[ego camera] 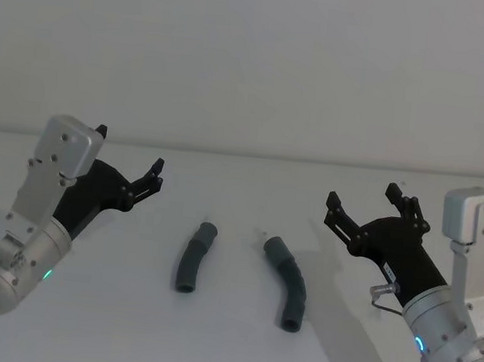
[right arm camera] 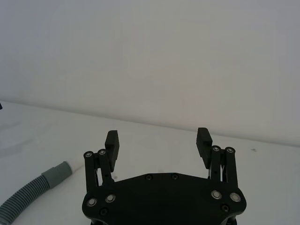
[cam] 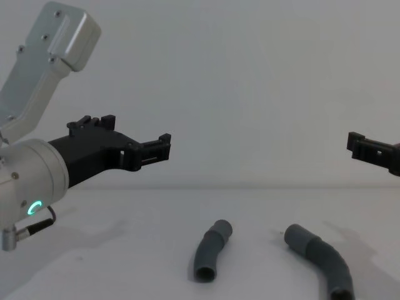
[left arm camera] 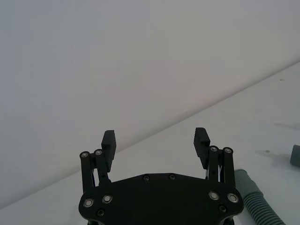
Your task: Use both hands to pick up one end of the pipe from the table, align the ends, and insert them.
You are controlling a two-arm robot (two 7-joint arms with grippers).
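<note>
- Head view: matt white table and a plain pale wall. The shorter pipe piece and longer pipe piece lie apart between the left gripper and right gripper.
- Wrist views: both grippers are spread wide and empty, with ribbed tube beside each.
- Chest view: both pieces, with smooth collars, lie flat under the raised grippers.

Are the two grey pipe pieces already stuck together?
No, the shorter pipe piece and the longer pipe piece lie apart on the table, bare surface between them.

No writing, label or number appears legible on any surface.
</note>
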